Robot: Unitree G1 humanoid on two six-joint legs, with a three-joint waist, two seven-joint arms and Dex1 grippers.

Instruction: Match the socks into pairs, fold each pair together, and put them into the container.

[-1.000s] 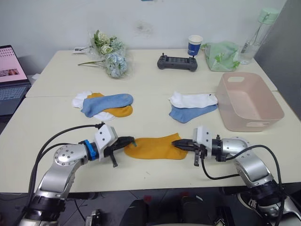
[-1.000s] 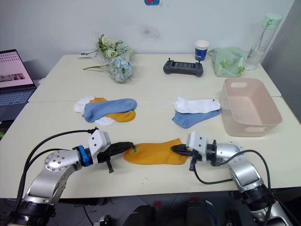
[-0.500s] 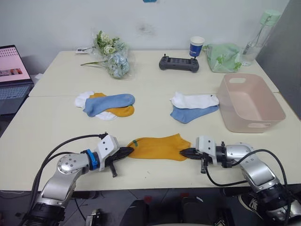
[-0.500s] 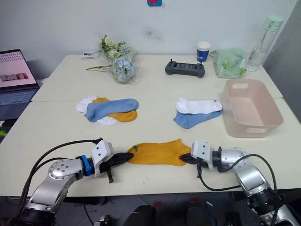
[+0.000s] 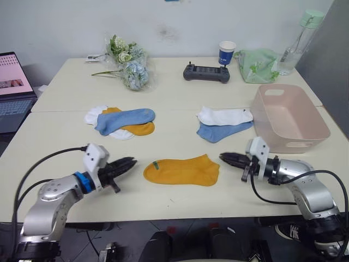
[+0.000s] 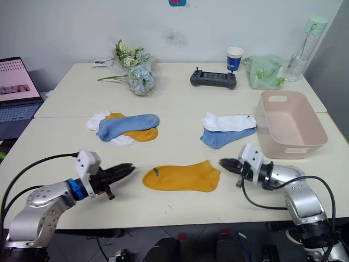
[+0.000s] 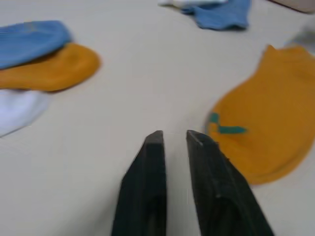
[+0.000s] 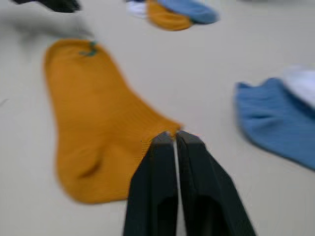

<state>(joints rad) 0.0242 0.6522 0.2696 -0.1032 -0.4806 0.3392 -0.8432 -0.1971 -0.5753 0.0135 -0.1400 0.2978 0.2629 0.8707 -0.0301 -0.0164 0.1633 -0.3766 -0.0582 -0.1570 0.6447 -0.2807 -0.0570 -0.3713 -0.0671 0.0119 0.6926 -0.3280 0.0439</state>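
One mustard-orange sock point(image 5: 181, 170) with a green stripe lies flat near the table's front edge. My left gripper point(image 5: 132, 161) hovers a short way off its toe end, fingers a narrow gap apart and holding nothing. My right gripper point(image 5: 222, 157) points at the cuff end from the right, shut and empty, just clear of the fabric. At the left lies a pile with a light blue sock point(image 5: 125, 119) over a mustard sock point(image 5: 140, 129) and a white sock point(image 5: 94, 115). A white sock point(image 5: 224, 115) lies over a blue sock point(image 5: 223, 131) at centre right. The pink container point(image 5: 289, 117) stands empty at the right.
Along the back of the table are a flower bunch point(image 5: 126, 63), a black controller point(image 5: 205, 72), a paper cup point(image 5: 226, 53), a green bag point(image 5: 256, 64) and a bottle point(image 5: 297, 41). A laptop point(image 5: 13, 90) sits off the left edge.
Both grippers have let go of the mustard sock and drawn back from its ends, the left one to the left, the right one to the right. The sock now lies flat.
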